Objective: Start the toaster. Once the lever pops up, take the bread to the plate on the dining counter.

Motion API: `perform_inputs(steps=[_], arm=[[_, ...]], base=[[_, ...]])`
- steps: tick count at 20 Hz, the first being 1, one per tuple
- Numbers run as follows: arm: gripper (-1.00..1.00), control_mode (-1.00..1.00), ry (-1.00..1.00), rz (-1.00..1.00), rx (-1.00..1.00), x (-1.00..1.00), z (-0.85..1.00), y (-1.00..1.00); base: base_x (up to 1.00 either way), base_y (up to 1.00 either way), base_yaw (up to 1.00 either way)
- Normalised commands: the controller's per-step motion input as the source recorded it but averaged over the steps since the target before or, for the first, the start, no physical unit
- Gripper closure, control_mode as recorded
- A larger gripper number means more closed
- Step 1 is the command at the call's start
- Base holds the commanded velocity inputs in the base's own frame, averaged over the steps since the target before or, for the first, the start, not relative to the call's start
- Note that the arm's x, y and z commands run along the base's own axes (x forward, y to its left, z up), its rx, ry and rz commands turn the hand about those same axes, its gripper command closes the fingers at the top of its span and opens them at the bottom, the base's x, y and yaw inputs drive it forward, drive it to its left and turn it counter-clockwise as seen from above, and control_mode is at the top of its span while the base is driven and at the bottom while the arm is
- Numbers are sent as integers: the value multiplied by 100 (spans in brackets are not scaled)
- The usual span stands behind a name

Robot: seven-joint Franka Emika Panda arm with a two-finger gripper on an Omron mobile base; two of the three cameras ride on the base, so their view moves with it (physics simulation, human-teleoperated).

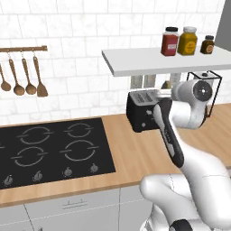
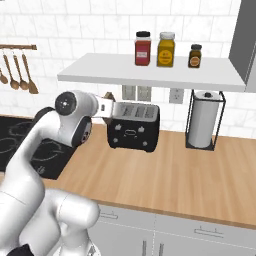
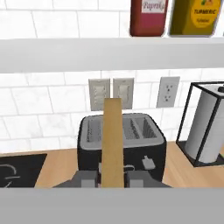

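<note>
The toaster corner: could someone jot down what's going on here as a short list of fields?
toaster: black, on the wood worktop under the shelf
gripper: shut on the bread, in front of the toaster
bread: brown slice, held edge-on
shelf items: three jars
right of toaster: paper towel roll
left of toaster: black hob

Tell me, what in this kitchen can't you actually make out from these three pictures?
- Left base view: the arm covers the right part of the toaster, so its lever is hidden.
- Hand view: the held bread stands edge-on, blocking the toaster's middle slots; its faces can't be judged.
- Right base view: the toaster's front markings are too small to read.
- Hand view: jar tops on the shelf are cut off by the frame edge.
</note>
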Motion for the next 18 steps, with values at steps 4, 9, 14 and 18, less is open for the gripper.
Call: perform_inputs(steps=[4,9,14,18], arm=[[100,-100,23,0,7,-100,19,27],[100,-100,4,0,2,-100,-1,48],[100,-100,-2,0,1,-66,-9,53],[100,-100,0,0,0,-12,0,22]], base=[[0,0,0],[0,0,0],[0,0,0],[0,0,0]])
